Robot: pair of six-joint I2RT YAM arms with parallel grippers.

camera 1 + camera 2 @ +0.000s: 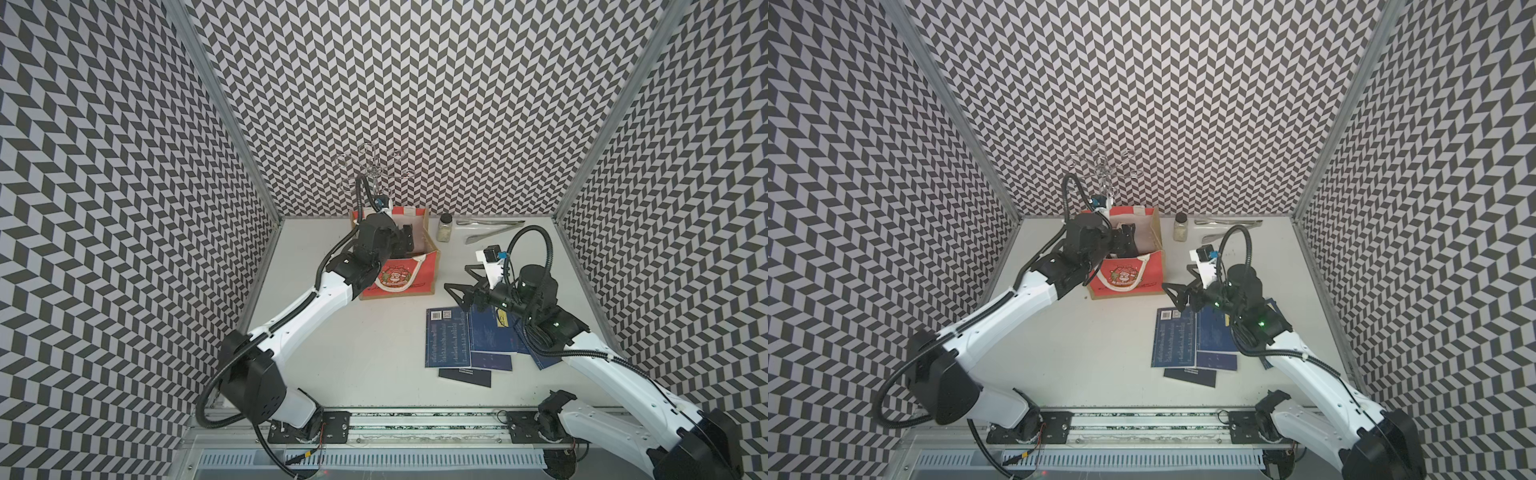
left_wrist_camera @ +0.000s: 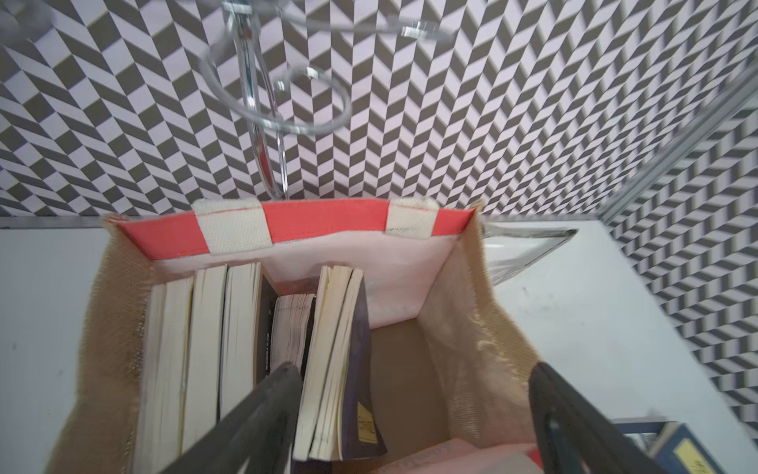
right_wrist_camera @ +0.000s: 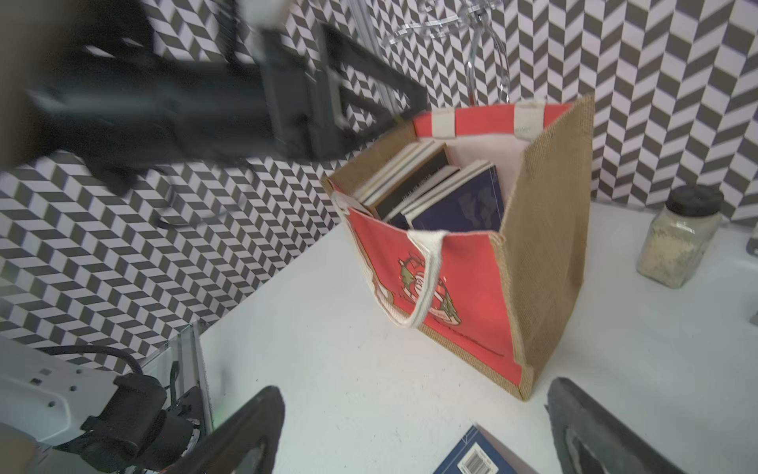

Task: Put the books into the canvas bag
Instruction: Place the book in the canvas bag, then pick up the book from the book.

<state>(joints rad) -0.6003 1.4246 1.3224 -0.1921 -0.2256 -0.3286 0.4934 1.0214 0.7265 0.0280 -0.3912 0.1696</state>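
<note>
Left pincer [image 2: 414, 369] gapes wide and empty in the canvas bag [image 3: 545, 246] mouth, several books [image 3: 430, 188] upright inside. Right pincer [image 3: 414, 390], also wide open and empty, hovers above thin navy books [image 1: 449, 345] flat on the bench [image 1: 365, 374]. They're probably floppy and slick, so pinch an overhanging edge.

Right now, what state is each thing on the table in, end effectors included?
canvas bag: upright, mouth open, part full.
books in the bag: standing on edge.
books on the table: flat, overlapping.
left end effector: open, empty, over the bag's mouth.
right end effector: open, empty.
jar: upright, lid on.
</note>
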